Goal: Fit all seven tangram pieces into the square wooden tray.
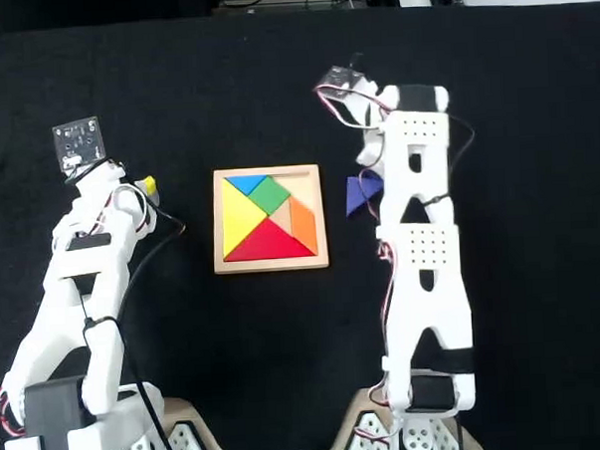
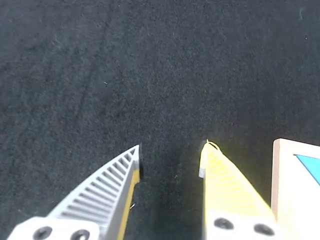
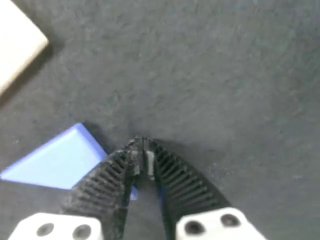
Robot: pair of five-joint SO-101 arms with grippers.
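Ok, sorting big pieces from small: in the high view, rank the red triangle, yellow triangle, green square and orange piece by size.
1. The red triangle and yellow triangle: largest, looking alike.
2. The orange piece and green square: smaller, too close to rank.

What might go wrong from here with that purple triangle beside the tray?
The purple triangle lies flat outside the tray, and the right gripper sits shut at its edge; it may shove the piece away rather than grip it. The gap in the tray looks snug, so it could jam tilted.
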